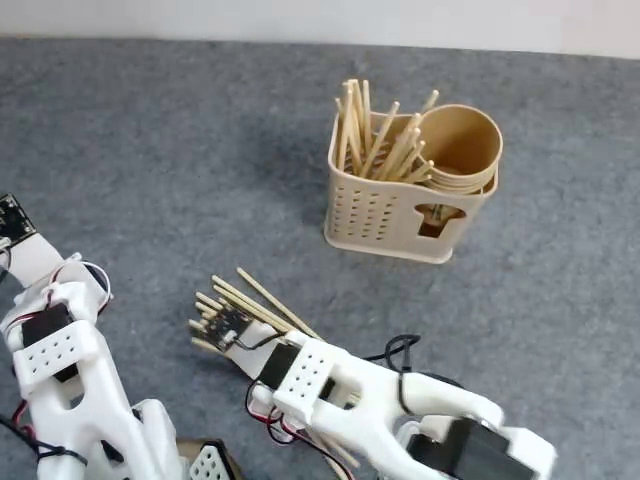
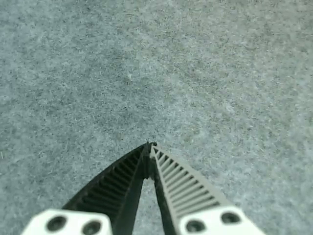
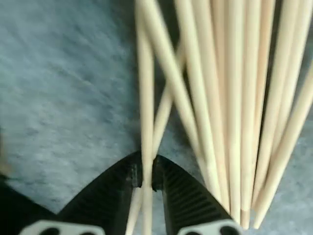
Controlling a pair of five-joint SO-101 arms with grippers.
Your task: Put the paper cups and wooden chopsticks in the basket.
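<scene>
Here the right hand leans low, clamped on chopsticks. The left hand hangs closed and empty.

We see the loose chopsticks only in part: their near ends lie hidden under the right arm. In the right wrist view they are blurred and cut off at the edge. The wall of the basket hides the lower part of the paper cups; we cannot count them.
</scene>
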